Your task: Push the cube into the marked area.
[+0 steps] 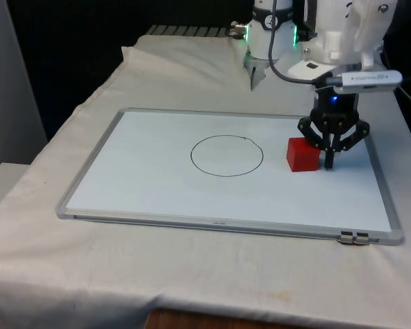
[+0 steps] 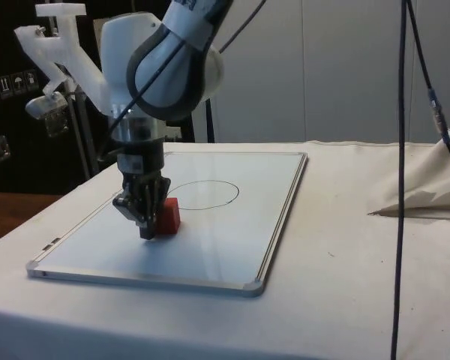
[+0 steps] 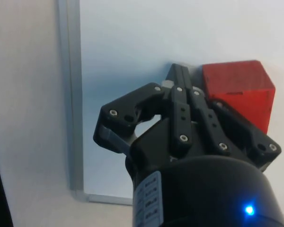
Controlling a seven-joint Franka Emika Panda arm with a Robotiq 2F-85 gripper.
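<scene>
One red cube (image 1: 303,154) sits on the white board (image 1: 157,192), and you need it inside the circle (image 1: 227,155) drawn there. Use the circle as your mark. The cube is just outside the circle, on the front view's right of it, with a thin strip of bare board between them. The gripper (image 1: 328,162) is on the far side of the cube from the circle, so circle, cube and gripper lie nearly in one line. That line is what your next move turns on: push from where the gripper is, straight toward the circle, and the cube should slide in.

The fingers are pressed together into one thin black tip, holding nothing. The tip is down at the board and right beside the cube's side; in the wrist view it looks to be touching or nearly so (image 3: 180,78). The cube has no long side, it is the same all round, so a flat face meets the tip.

The board looks smooth and flat, so I think the cube will slide easily. The tip is thin, so an off-middle push may turn the cube. Nothing else lies between the cube and the circle, and the board's grey frame (image 1: 387,199) is well away from the circle
</scene>
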